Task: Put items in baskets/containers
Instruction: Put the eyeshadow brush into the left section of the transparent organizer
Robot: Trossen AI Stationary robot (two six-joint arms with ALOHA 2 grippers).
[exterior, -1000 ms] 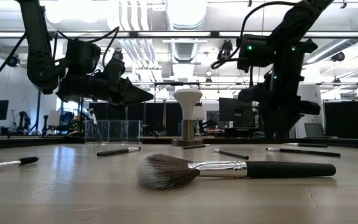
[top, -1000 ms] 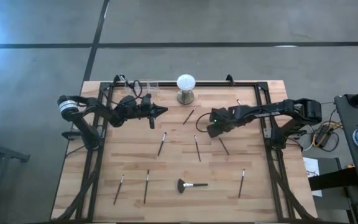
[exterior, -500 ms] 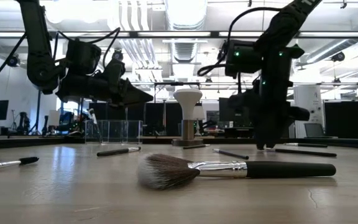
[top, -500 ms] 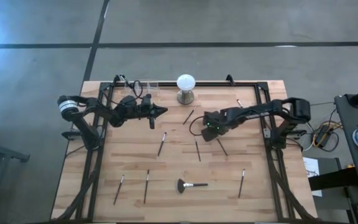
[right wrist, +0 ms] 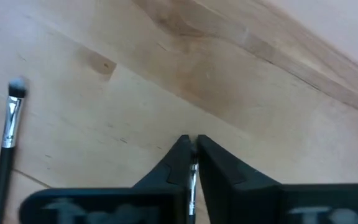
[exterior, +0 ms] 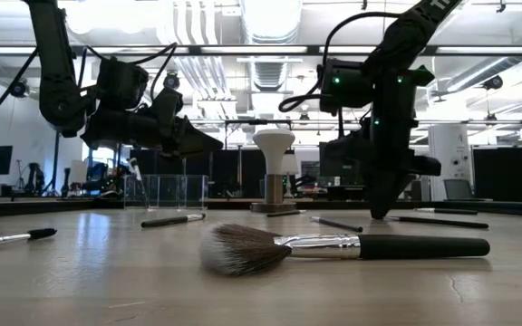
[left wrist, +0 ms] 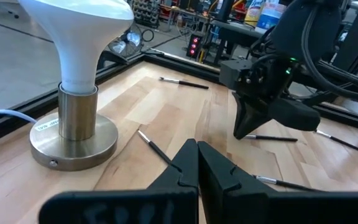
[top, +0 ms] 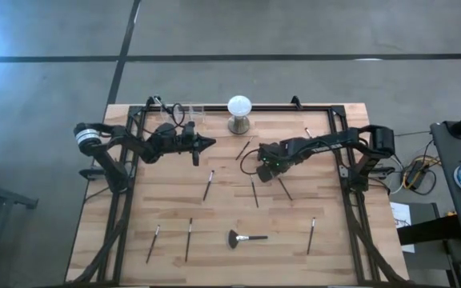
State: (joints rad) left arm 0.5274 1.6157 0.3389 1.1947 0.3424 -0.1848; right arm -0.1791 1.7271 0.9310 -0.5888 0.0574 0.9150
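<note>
Pinching a slim silver-ferruled makeup brush [right wrist: 192, 177] near mid-bench, the right gripper [top: 267, 166] has its fingers closed on it. Left gripper [top: 208, 143] hovers closed, empty. Other brushes lie scattered—the clear plastic cups [exterior: 165, 192] look empty.

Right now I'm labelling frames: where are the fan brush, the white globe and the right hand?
fan brush [exterior: 243, 250], low view, on its bristle head.
white globe [top: 239, 105], high view, on its dome.
right hand [right wrist: 192, 148], right wrist view, between the fingertips.
</note>
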